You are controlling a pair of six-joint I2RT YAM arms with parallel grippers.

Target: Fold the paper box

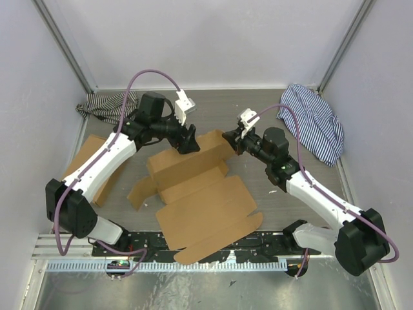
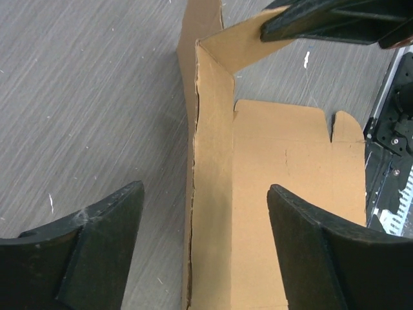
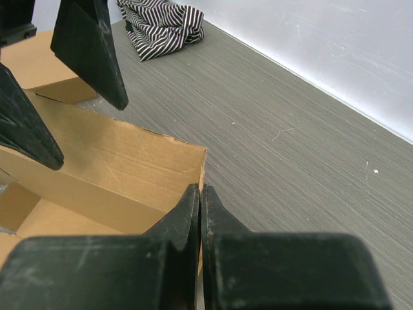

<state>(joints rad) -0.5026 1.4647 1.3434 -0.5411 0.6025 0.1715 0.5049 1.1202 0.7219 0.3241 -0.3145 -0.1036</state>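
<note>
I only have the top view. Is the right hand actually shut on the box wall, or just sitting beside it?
Observer: In the right wrist view, the right hand is shut on the end of the raised wall of the paper box. The wall's edge runs into the seam between its fingers.
Operator: And the left hand?
Observer: In the left wrist view, the left hand is open, with one finger on each side of that wall and a gap on both sides.

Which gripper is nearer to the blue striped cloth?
Right. The right gripper pinches the end of the paper box, left of the blue striped cloth; the left gripper is farther left.
</note>
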